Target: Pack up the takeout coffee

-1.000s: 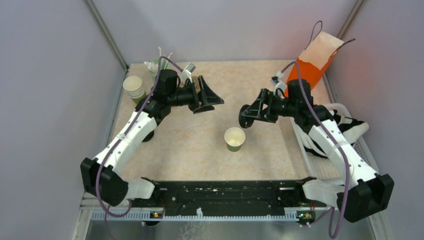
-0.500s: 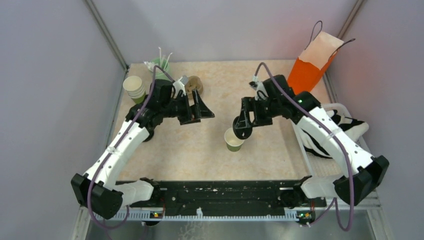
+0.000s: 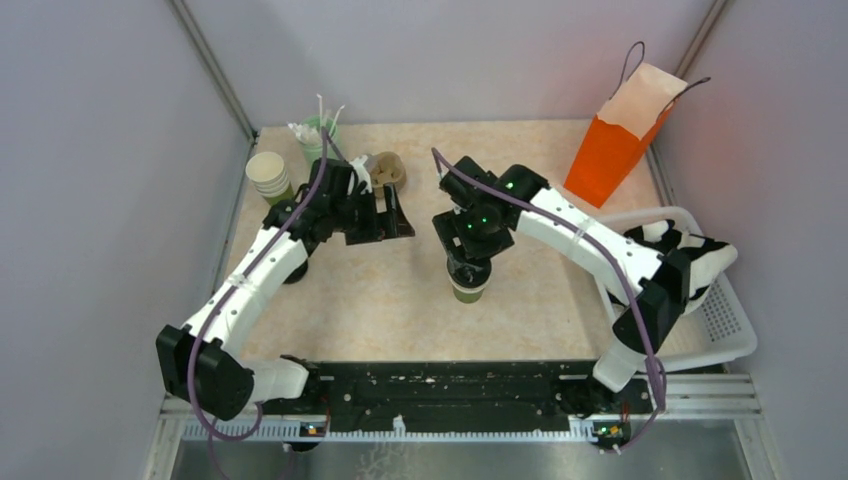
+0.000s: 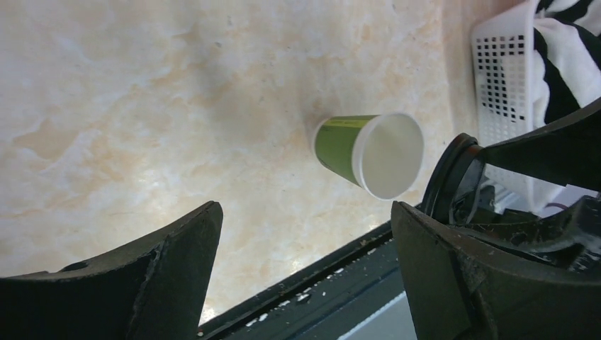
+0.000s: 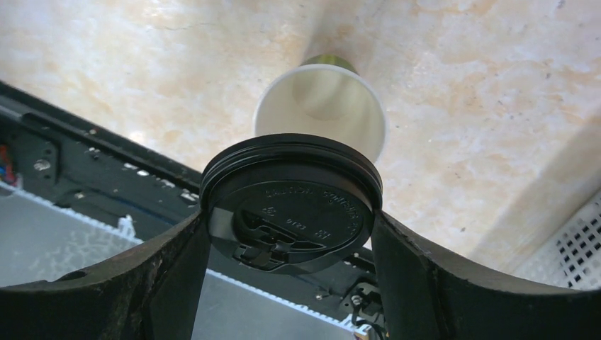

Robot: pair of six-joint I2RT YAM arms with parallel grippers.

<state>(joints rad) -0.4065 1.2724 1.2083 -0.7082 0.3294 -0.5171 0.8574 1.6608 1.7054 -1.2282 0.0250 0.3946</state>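
Note:
The takeout coffee cup [image 3: 467, 291] stands upright and lidless on the table's middle, olive-green outside and cream inside; it also shows in the left wrist view [image 4: 368, 152] and the right wrist view [image 5: 322, 106]. My right gripper [image 3: 466, 258] is shut on the round black plastic lid [image 5: 290, 205] by its rim and holds it just above the cup's mouth, offset toward the near side. The lid's edge shows in the left wrist view [image 4: 453, 177]. My left gripper [image 3: 398, 215] is open and empty, hovering left of the cup.
An orange paper bag [image 3: 615, 145] stands open at the back right. A white basket [image 3: 715, 320] with striped cloth sits at the right edge. A stack of lidless cups [image 3: 268, 175], a pale-green cup of white sticks [image 3: 318, 130] and a brown cup [image 3: 388, 168] carrier stand back left.
My right arm has swung left and down, bringing the black lid from near the cup to just over it. My left gripper has drawn slightly toward me.

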